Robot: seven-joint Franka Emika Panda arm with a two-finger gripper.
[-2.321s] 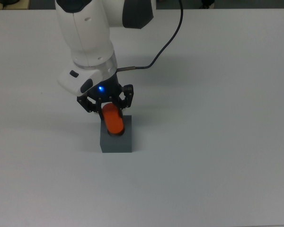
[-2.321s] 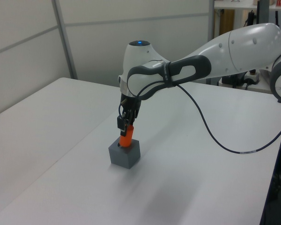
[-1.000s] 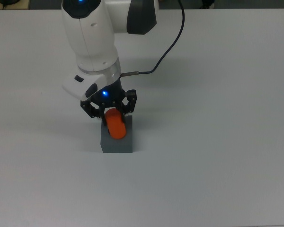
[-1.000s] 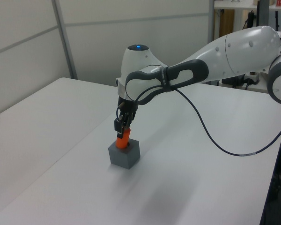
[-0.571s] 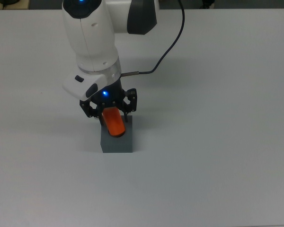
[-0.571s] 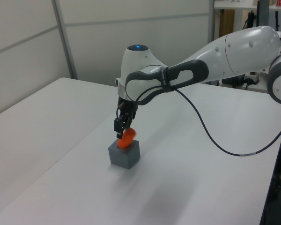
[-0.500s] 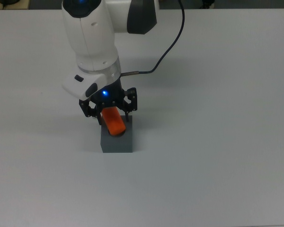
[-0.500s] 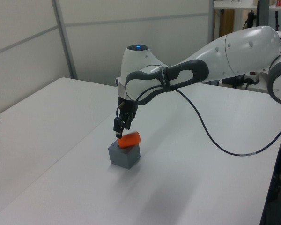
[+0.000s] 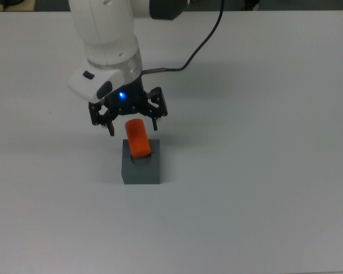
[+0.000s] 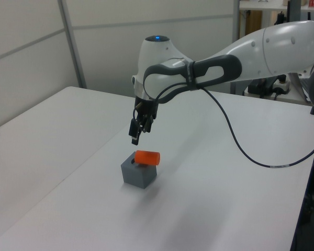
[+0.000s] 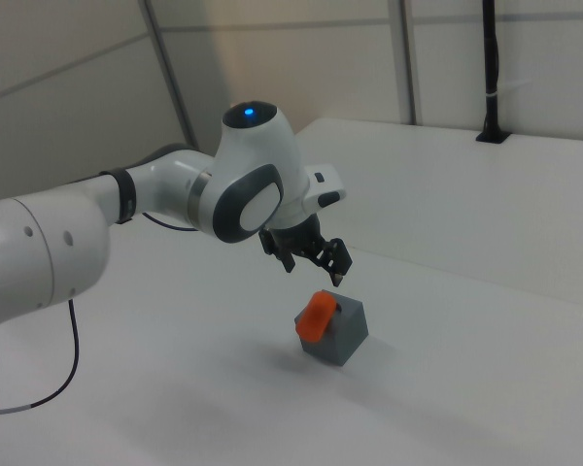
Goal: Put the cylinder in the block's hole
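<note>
The orange-red cylinder lies tipped on its side across the top of the dark grey block, one end resting at the hole's rim. In the left view the cylinder sticks out past the block toward the left view's right. My gripper hangs open a short way above, touching nothing. The right view shows the gripper above the cylinder and the block, with a clear gap between them.
A black cable runs from the wrist toward the top view's upper right. The white table surrounds the block. Wall panels and a shelf with clutter stand behind in the left view.
The gripper let go of the cylinder and rose. The cylinder, earlier nearly upright in the block's hole, tipped over onto its side on the block's top.
</note>
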